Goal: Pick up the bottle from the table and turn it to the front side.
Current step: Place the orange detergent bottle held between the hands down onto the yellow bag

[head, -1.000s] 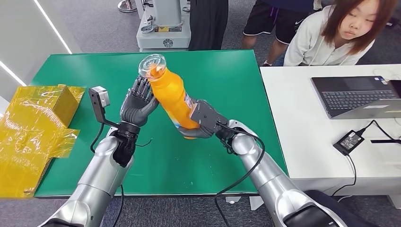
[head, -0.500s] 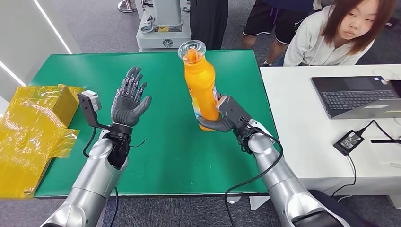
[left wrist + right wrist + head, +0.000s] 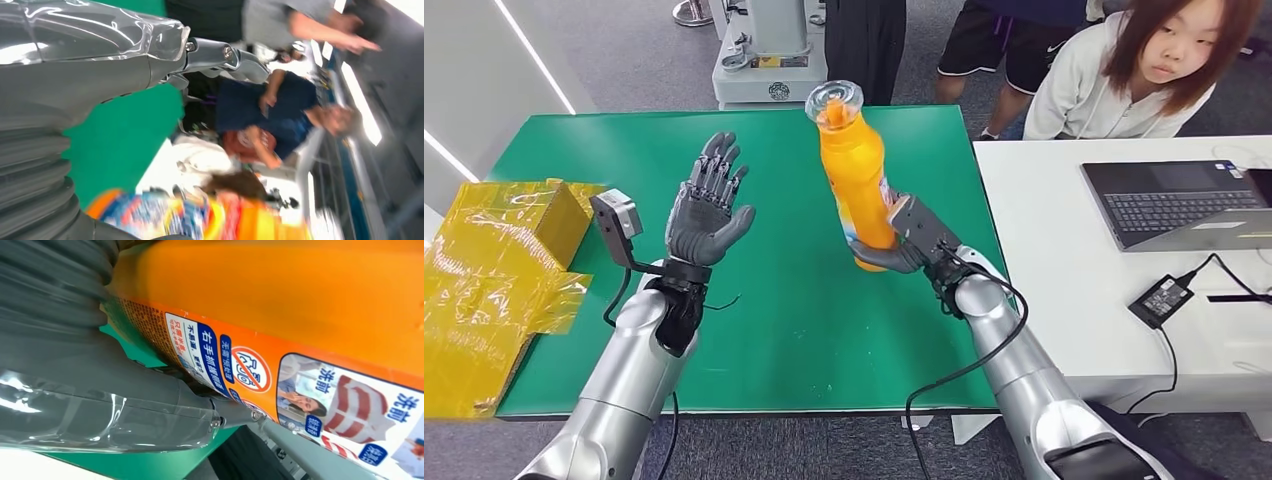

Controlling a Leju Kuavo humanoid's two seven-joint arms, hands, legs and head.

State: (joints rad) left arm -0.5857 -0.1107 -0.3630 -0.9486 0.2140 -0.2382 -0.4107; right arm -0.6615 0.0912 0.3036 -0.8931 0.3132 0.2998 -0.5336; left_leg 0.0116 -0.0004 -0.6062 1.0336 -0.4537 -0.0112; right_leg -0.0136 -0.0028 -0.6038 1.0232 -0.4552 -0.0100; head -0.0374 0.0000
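Rt wrist cam: bottle (image 3: 310, 305) label; head hides it.

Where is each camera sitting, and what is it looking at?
Head view: high on the robot, looking down at the green table; both arms show, left hand spread, right hand holding the orange bottle.
Left wrist view: behind the left hand, facing people.
Right wrist view: behind the right hand, against the bottle's label.
All three show the bottle.
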